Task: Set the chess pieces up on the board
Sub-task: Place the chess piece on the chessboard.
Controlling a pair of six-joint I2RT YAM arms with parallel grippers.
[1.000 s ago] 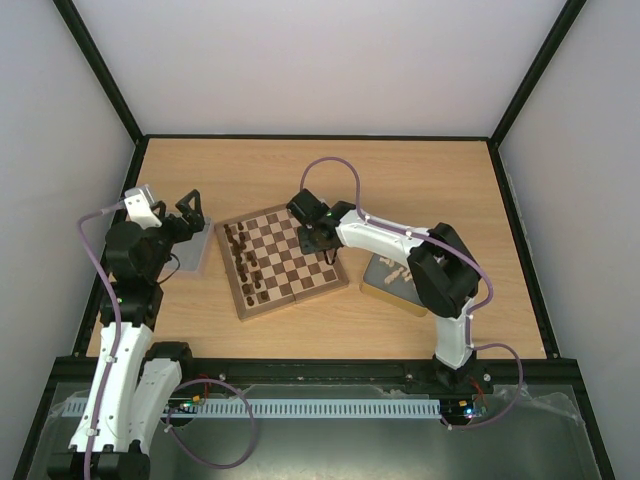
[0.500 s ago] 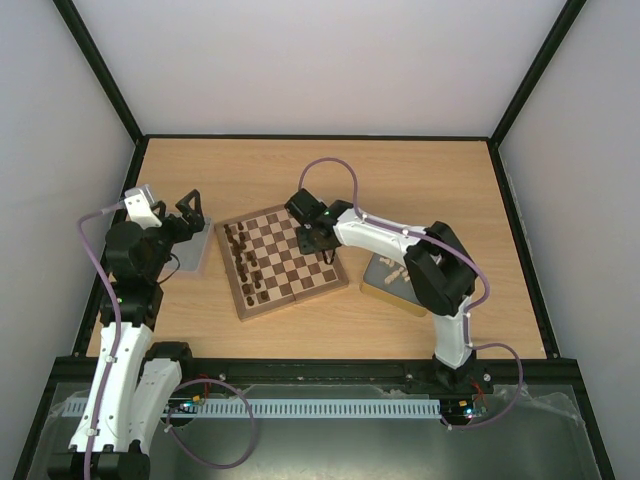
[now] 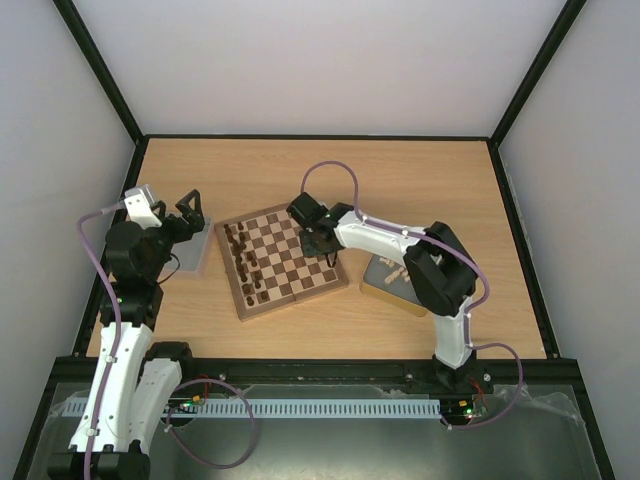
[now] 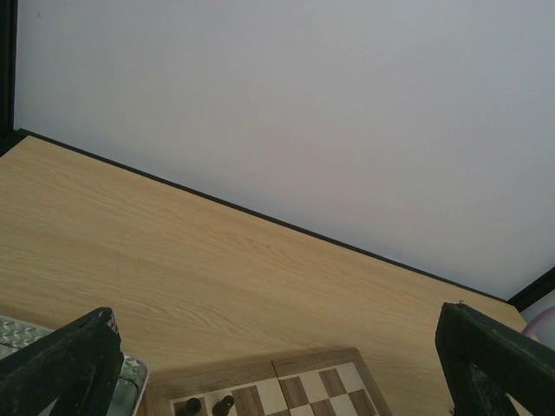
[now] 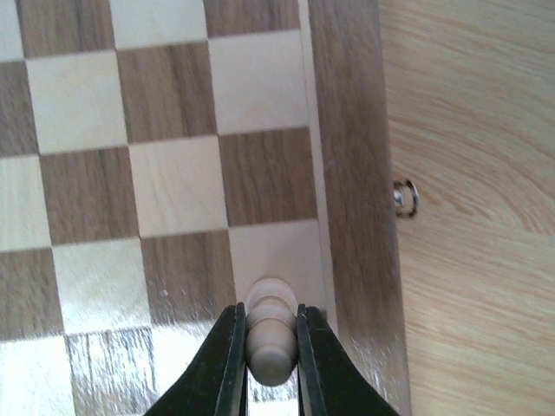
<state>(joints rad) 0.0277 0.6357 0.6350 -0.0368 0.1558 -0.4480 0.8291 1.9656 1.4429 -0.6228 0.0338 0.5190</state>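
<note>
The right arm has barely shifted in the last second. The right fingers [image 5: 227, 364] grip a pale piece [image 5: 270, 334] over an edge square of the board [image 5: 351, 173], so placing seems near. The left fingers [image 4: 61, 360] stand wide open, empty.

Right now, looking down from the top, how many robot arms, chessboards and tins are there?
Robot arms: 2 (left, right)
Chessboard: 1
Tins: 2 (left, right)
Total: 5
</note>
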